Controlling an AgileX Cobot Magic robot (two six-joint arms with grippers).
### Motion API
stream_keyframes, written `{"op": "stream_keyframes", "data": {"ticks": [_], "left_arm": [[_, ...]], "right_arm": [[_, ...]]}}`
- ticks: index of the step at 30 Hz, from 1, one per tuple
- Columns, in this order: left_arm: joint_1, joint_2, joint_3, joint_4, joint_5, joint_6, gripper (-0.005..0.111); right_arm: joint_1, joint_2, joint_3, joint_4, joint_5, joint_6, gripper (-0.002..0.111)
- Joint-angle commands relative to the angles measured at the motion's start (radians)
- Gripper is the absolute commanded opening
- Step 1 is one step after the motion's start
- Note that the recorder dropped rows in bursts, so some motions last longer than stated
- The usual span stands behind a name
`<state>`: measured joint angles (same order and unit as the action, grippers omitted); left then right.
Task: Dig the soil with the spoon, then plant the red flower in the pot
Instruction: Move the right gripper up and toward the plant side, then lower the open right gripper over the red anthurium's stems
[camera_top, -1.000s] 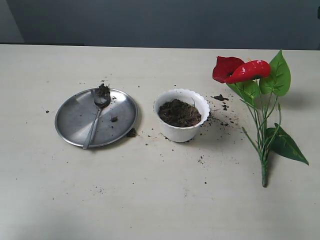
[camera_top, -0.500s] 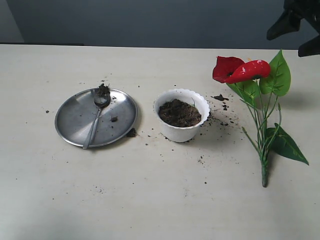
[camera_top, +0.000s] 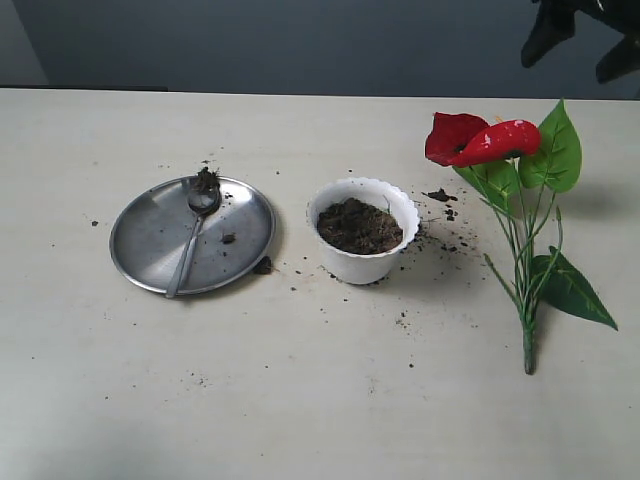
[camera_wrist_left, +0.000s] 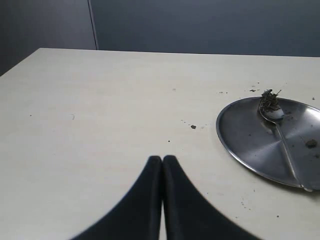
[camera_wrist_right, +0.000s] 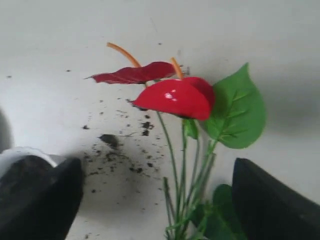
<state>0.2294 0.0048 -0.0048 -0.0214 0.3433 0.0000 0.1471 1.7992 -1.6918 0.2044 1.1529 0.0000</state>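
Note:
The spoon lies on a round steel plate, its bowl holding a clump of soil. More soil fills the white scalloped pot at the table's middle. To the pot's right the red flower lies flat on the table, stems toward the front. My right gripper hangs open above the flower's far end, and in its wrist view the gripper frames the blooms and stems without touching them. My left gripper is shut and empty, over bare table beside the plate and spoon.
Loose soil crumbs are scattered around the pot, mostly between it and the flower, with a small clod by the plate's edge. The pot's white rim shows beside one right finger. A dark wall runs behind the table's far edge.
My right gripper has come into the exterior view at the top right with jaws apart, then shifted a little left and up. Spoon, pot and flower have not moved.

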Motion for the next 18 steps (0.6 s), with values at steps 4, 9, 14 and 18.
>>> {"op": "stream_keyframes", "data": {"ticks": [4,9,14,18], "left_arm": [[-0.003,-0.005,0.005,0.000,-0.009,0.000,0.000],[-0.003,-0.005,0.005,0.000,-0.009,0.000,0.000],[-0.003,-0.005,0.005,0.000,-0.009,0.000,0.000],[-0.003,-0.005,0.005,0.000,-0.009,0.000,0.000]], "right_arm": [[0.145,0.083,-0.048,-0.190,0.068,0.107,0.077],[0.193,0.171,-0.048,-0.286,0.068,0.159,0.077],[0.191,0.217,-0.048,-0.351,0.068,0.164,0.077],[0.191,0.228,-0.048,-0.346,0.068,0.194,0.077]]}}
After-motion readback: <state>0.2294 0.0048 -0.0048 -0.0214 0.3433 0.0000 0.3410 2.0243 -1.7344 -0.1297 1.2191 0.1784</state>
